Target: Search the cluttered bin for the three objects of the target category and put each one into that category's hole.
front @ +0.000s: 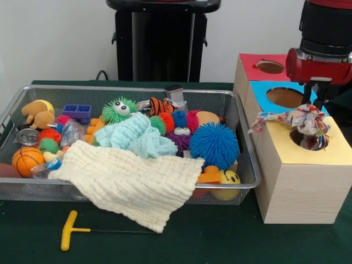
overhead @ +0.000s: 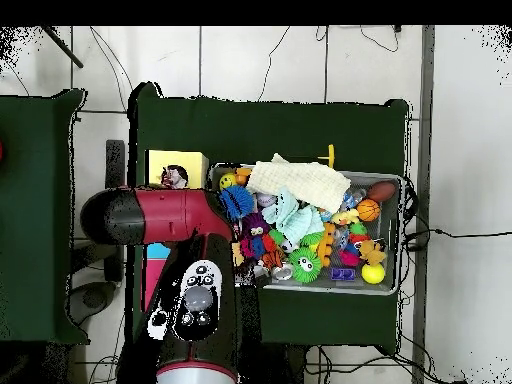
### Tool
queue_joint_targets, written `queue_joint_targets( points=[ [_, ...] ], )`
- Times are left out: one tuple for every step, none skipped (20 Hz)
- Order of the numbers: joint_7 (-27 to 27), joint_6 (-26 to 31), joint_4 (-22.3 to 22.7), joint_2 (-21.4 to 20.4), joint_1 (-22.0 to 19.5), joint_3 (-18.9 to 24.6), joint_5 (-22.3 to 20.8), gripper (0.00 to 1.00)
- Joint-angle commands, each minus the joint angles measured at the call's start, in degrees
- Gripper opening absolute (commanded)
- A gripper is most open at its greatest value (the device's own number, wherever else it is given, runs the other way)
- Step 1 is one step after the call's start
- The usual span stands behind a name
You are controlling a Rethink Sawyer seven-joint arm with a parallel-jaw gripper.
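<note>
The wire mesh bin (front: 33, 190) is full of toys; in the overhead view its rim (overhead: 401, 230) shows at the right. My gripper (front: 313, 104) hangs over the round hole (front: 308, 140) in the yellow top, shut on the braided pastel rope ring (front: 300, 121). The ring's lower end dips into the hole and one end trails left over the box edge. From overhead the ring (overhead: 176, 178) shows on the yellow top (overhead: 160, 163), and my arm hides the gripper. A cream knitted cloth (front: 132, 184) drapes over the bin's front rim, with a mint cloth (front: 140, 137) behind it. The polka-dot cloth is hidden.
The same wooden box has a blue-topped hole (front: 284, 97) and a red-topped hole (front: 270, 67) behind the yellow one. The bin holds a blue spiky ball (front: 214, 144), a green one with eyes (front: 118, 110) and a small basketball (front: 26, 159). A yellow-handled T tool (front: 69, 231) lies before the bin.
</note>
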Motion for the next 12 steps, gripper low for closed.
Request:
queue_joint_targets(
  points=[
    [11.7, -1.5, -2.6, 2.5, -0.6, 0.1, 1.3, 1.0],
    [11.8, -1.5, -2.5, 2.5, -0.5, 0.1, 1.3, 1.0],
    [12.0, -1.5, -2.4, 2.4, -0.4, 0.0, 1.3, 1.0],
    [12.1, -1.6, -2.4, 2.4, -0.3, -0.1, 1.3, 1.0],
    [12.2, -1.6, -2.3, 2.4, -0.2, -0.2, 1.3, 1.0],
    [12.2, -1.5, -2.1, 2.3, -0.3, -0.1, 1.4, 1.0],
    [12.2, -1.6, -2.3, 2.4, -0.3, -0.1, 1.5, 1.0],
    [12.3, -1.7, -2.0, 2.3, -0.2, -0.1, 1.6, 1.0],
    [12.4, -1.8, -1.8, 2.2, -0.2, -0.1, 1.7, 1.0],
    [12.8, -2.0, -1.7, 2.1, 0.1, -0.4, 1.7, 1.0],
    [13.2, -2.2, -1.7, 2.0, 0.3, -0.6, 1.8, 1.0],
    [13.2, -1.8, -1.7, 1.9, 0.3, -0.6, 1.9, 1.0]
  ],
)
